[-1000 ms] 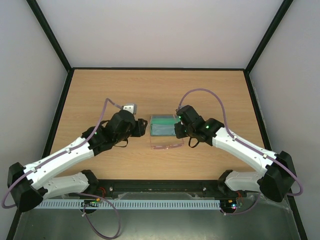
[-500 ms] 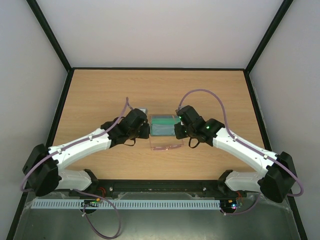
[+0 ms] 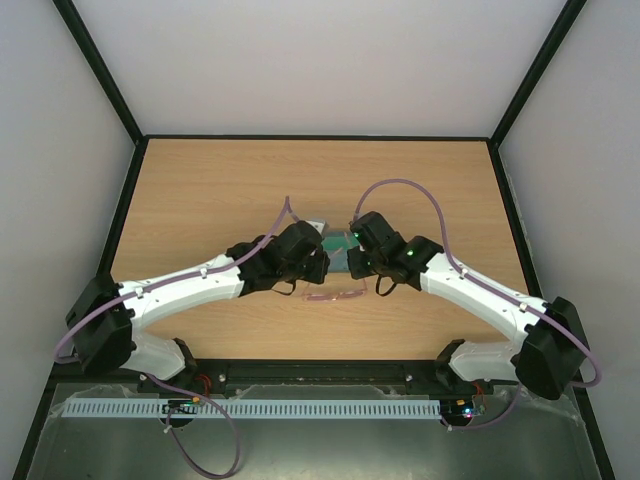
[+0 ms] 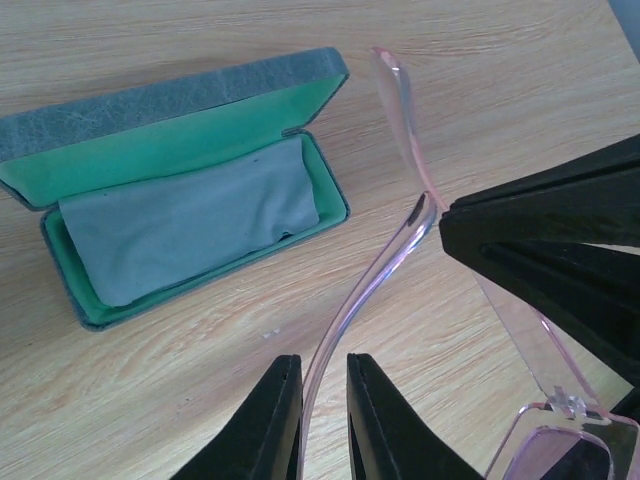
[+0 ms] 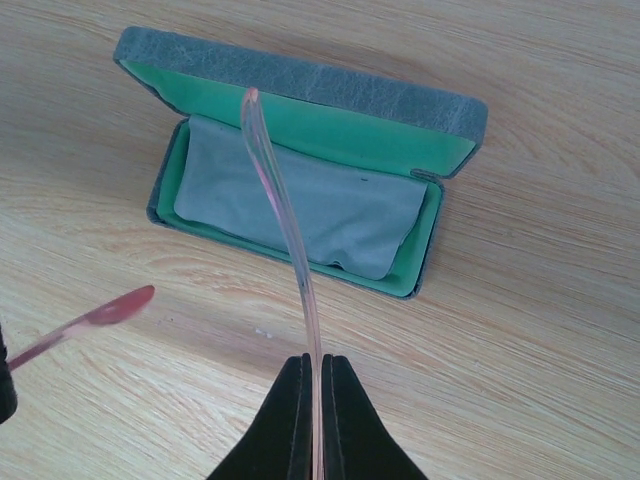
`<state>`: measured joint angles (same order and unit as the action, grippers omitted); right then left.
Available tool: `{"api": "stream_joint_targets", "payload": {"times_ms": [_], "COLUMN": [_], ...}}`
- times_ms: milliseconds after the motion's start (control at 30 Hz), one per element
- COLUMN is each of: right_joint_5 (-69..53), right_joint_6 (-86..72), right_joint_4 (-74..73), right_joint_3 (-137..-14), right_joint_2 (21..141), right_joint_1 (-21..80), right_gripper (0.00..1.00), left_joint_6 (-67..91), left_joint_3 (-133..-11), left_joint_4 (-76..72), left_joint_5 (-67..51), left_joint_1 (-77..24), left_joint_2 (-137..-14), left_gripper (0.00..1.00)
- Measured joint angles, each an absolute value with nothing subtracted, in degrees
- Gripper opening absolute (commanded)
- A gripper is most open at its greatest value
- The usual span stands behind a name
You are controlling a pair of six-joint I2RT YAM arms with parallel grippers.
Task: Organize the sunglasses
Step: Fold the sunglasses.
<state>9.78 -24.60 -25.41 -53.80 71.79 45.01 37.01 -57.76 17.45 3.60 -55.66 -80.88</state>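
The sunglasses (image 3: 336,295) have a thin pink frame and are held just above the table, in front of the case. My right gripper (image 5: 318,358) is shut on one pink temple arm (image 5: 285,210), which points up over the open case. My left gripper (image 4: 324,360) is open, and its two fingers straddle the other temple arm (image 4: 375,275) with a small gap. One lens (image 4: 560,440) shows at the lower right. In the top view the left gripper (image 3: 318,268) and right gripper (image 3: 358,265) sit close together over the glasses.
The blue-grey case (image 4: 180,90) lies open, its green lining showing, with the light blue cloth (image 4: 190,230) inside. It also shows in the right wrist view (image 5: 300,75) and is partly hidden in the top view (image 3: 338,243). A black frame edges the wooden table (image 3: 200,190).
My left arm has swung right from the case's left side to the sunglasses and now covers part of the case. The right arm has hardly moved.
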Motion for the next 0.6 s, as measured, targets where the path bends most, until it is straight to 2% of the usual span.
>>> {"api": "stream_joint_targets", "payload": {"times_ms": [600], "right_joint_5": [10.72], "right_joint_6": [-24.62], "right_joint_4": [-25.3], "right_joint_3": [-53.8], "right_joint_2": [72.16], "right_joint_1": [45.01], "right_gripper": [0.01], "left_joint_6": [36.18], "left_joint_3": [-57.39], "left_joint_4": [14.9], "left_joint_5": [-1.87], "left_joint_1": [-55.7], "left_joint_2": [-78.17], "left_gripper": [0.18]}}
